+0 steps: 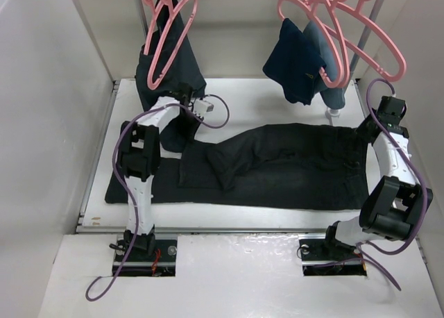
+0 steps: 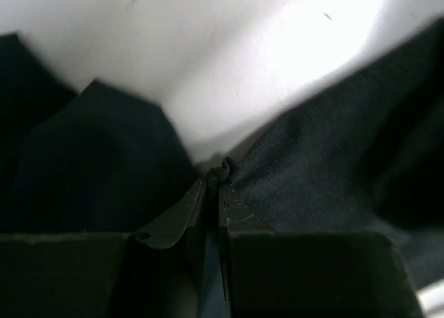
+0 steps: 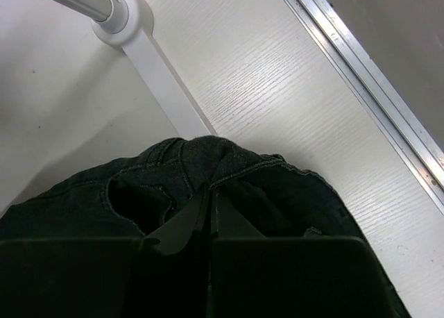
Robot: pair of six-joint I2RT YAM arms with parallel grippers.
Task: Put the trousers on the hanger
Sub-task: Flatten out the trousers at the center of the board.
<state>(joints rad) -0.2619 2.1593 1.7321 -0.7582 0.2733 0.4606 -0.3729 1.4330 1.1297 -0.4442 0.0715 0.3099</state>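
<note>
Two pairs of jaws pinched one black pair

The trousers (image 1: 277, 166) lay across the white, wood-grained tabletop (image 1: 277, 103). They were matte black and creased, with one leg folded over near the middle. The right jaws were pressed together on the waistband, whose stitched rim humped up around them. The left jaws were shut on a small nub of the trousers' cloth at a leg edge, though that wrist view was dim and blurred. Thin pink plastic hangers (image 1: 166, 44) with curved shoulders hung at the back, their hooks partly cut off by the frame. One carried a black garment (image 1: 177, 75), another a navy garment (image 1: 295, 68). The button could not be made out.
</note>
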